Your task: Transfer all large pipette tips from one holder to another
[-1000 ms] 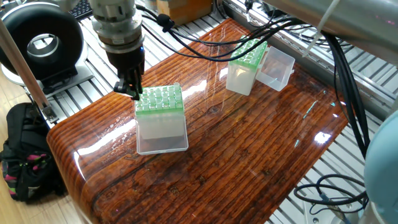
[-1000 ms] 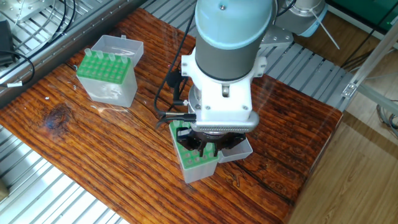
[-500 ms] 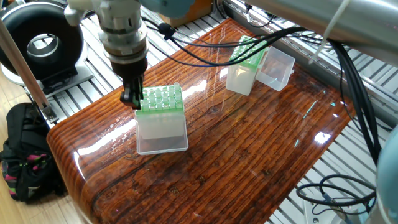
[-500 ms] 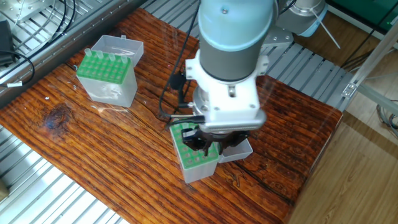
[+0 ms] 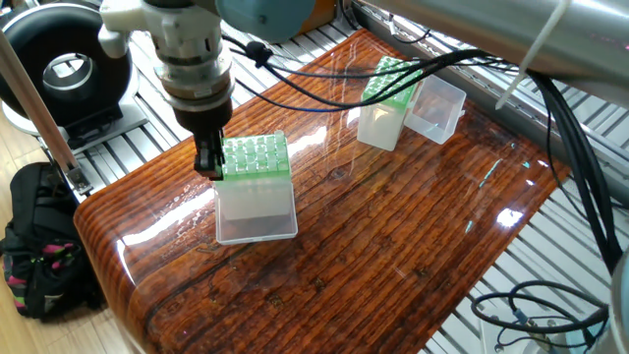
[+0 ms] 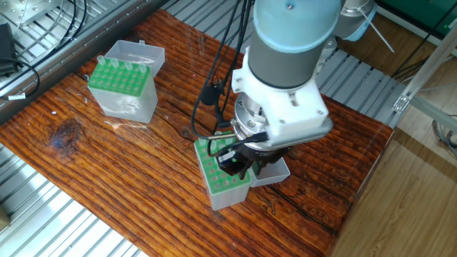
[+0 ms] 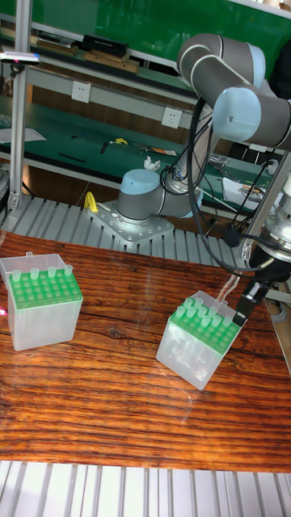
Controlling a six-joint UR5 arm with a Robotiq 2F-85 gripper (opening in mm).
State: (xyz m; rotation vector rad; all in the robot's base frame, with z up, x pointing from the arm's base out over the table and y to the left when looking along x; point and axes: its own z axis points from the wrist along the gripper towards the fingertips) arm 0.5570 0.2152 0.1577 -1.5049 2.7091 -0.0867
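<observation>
Lower now than a second ago, the tool (image 5: 208, 160) has turned and come down to the rim of the nearer green-topped box (image 5: 255, 187), its dark fingers (image 7: 246, 307) close together at the box's edge; whether they grip anything I cannot tell. Large pipette tips (image 7: 204, 313) stand in that box's green rack, their whitish ends poking above the holes. At about one o'clock across the wooden surface (image 5: 393, 226) stands the second green-topped box (image 5: 387, 102), well apart.
</observation>
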